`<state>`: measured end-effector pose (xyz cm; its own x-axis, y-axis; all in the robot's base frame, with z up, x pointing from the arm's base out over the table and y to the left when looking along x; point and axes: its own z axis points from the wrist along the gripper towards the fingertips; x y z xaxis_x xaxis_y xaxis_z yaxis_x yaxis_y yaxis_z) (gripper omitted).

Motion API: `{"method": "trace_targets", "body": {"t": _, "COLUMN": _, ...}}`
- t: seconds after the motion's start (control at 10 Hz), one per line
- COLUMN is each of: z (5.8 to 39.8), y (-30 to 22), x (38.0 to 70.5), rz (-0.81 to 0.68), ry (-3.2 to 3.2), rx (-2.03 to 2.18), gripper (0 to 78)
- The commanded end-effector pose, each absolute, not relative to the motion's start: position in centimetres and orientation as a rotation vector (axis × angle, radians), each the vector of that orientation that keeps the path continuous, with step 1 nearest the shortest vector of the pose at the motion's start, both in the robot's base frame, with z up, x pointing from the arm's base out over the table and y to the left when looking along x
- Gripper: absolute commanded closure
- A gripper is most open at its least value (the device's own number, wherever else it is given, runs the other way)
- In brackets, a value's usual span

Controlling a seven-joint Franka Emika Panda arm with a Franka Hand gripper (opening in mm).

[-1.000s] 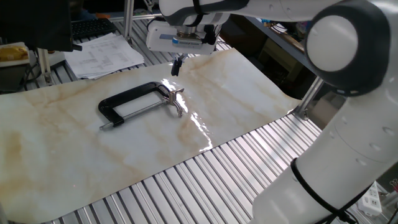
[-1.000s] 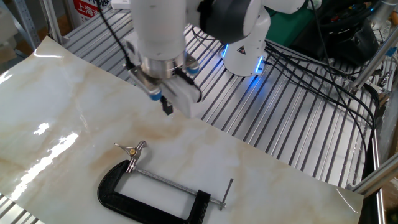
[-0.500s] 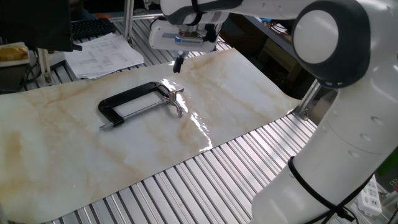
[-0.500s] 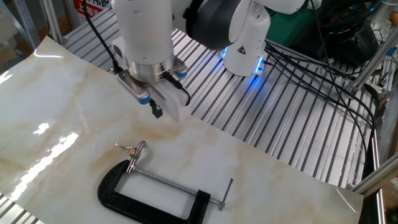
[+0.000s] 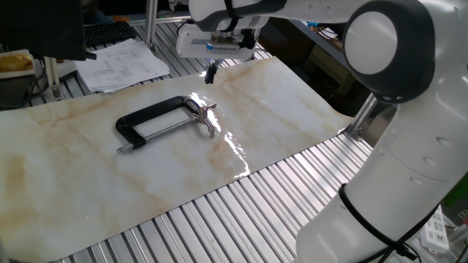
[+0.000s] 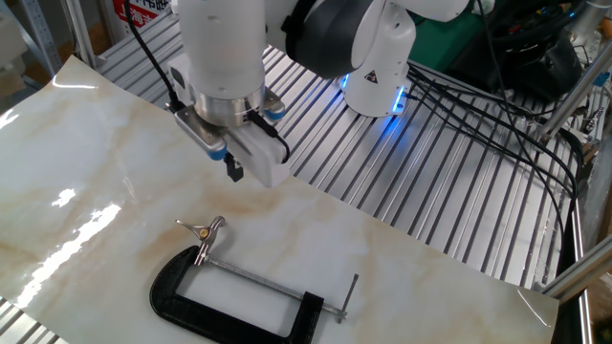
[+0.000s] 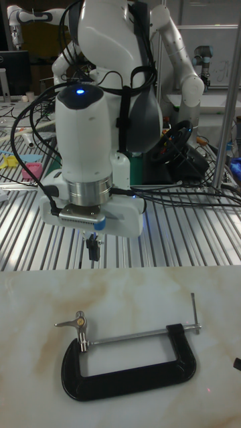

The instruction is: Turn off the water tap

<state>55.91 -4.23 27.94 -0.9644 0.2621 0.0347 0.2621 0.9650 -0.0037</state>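
Note:
The water tap (image 5: 207, 117) is a small silver pronged handle on the screw end of a black C-clamp (image 5: 129, 125) lying flat on the marble-patterned sheet. It also shows as the tap (image 6: 204, 231) and the tap (image 7: 75, 324), with the clamp frame (image 6: 191, 311) (image 7: 120, 381) beside it. My gripper (image 5: 212, 73) hangs above the sheet, beyond the tap and clear of it. Its black fingers point down and are shut with nothing between them, as the gripper (image 6: 233, 171) and the gripper (image 7: 93, 249) show.
The marble sheet (image 5: 88, 183) covers a slatted metal table (image 6: 402, 191). Papers (image 5: 121, 62) lie at the back left. Black cables (image 6: 497, 105) and a blue-lit robot base (image 6: 378, 81) sit behind the sheet. A metal post (image 5: 360, 117) stands at the right edge.
Over the last second my gripper shifted a short way sideways above the sheet, toward the tap's side. The clamp and tap have not moved.

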Motion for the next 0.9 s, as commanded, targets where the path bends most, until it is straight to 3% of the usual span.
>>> {"method": "trace_targets", "body": {"t": 0.1, "z": 28.08, "y": -4.25, "x": 55.97, "rz": -0.008, "ry": -3.089, "rx": -0.478, "gripper": 77.6}}
{"method": "trace_targets", "body": {"t": 0.9, "z": 28.08, "y": -4.25, "x": 55.97, "rz": 0.014, "ry": -3.002, "rx": -0.676, "gripper": 77.6}}
